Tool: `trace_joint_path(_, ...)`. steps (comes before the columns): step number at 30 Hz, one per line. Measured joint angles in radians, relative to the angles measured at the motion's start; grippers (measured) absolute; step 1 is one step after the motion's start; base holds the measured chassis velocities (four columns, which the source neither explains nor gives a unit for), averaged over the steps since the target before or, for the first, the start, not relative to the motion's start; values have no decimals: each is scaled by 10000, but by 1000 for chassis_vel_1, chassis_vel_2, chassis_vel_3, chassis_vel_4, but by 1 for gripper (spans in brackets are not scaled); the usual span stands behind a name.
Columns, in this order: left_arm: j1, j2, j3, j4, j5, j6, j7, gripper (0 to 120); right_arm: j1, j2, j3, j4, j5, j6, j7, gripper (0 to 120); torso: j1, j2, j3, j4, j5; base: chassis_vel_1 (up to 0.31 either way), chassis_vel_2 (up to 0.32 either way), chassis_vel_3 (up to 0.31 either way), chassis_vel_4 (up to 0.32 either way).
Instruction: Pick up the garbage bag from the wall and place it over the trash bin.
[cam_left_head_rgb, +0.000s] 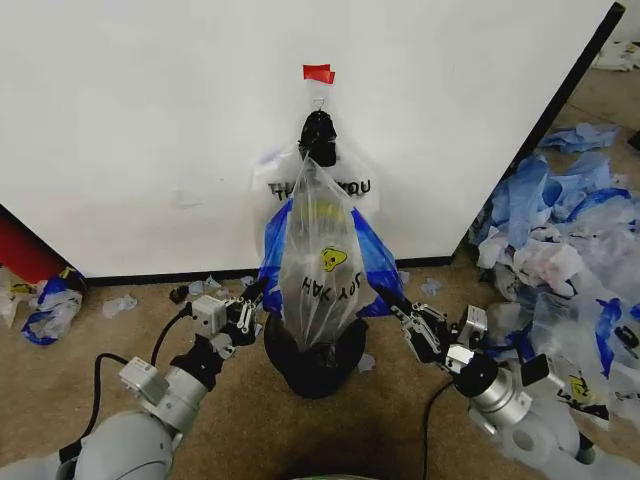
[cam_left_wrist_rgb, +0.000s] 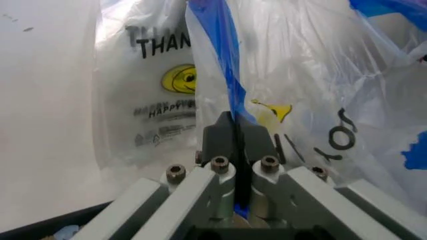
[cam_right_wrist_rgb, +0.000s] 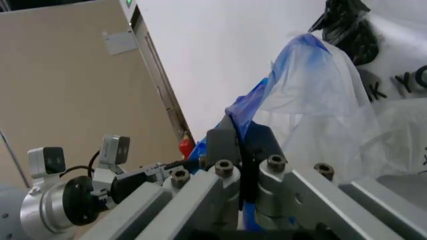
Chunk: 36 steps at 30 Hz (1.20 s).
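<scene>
So the garbage bag (cam_left_head_rgb: 322, 255) is stretched out tall right in front of the wall (cam_left_head_rgb: 150, 120), with its top bunched up at a dark clump under the hook (cam_left_head_rgb: 318, 103) and the little red tape piece (cam_left_head_rgb: 318, 73). You can read the black lettering upside down on the front of it, plus the yellow smiley face. There's blue film running down both sides. Another bag with "THANK YOU" lettering (cam_left_head_rgb: 352, 187) hangs flat against the wall right behind it.

The bottom of the garbage bag drops into the trash bin (cam_left_head_rgb: 313, 365), which sits on the floor (cam_left_head_rgb: 250, 420) just in front of the wall's black edge strip (cam_left_head_rgb: 150, 272), between the two arms.

The left tool (cam_left_head_rgb: 252, 296) is at the left lower side of the bag. In the left wrist view the left tool (cam_left_wrist_rgb: 236, 142) has its fingers pressed together with a strip of blue film pinched between them, so it's clamped onto the bag.

The right tool (cam_left_head_rgb: 392, 303) is at the bag's right lower side, pretty much mirroring it. In the right wrist view the right tool (cam_right_wrist_rgb: 240, 145) is also closed tight, with blue plastic caught in the pinch.

Over on the floor to the robot's right there's a big messy heap of blue plastic bags (cam_left_head_rgb: 560, 250), and a couple more crumpled bags (cam_left_head_rgb: 45, 305) on the floor near the wall's left end.
</scene>
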Motion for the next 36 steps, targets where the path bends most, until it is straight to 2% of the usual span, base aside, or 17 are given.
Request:
trace_joint_path(26, 783, 82, -242, -97, 594, -104, 13, 0, -574, 336, -14, -90, -467, 217, -266, 0, 0, 0, 0, -3, -3, 0, 0, 0, 0)
trace_joint_path(36, 1430, 67, -385, -102, 992, -189, 10, 0, -695, 395, -18, -161, -554, 304, -330, 0, 0, 0, 0, -1, -3, 0, 0, 0, 0)
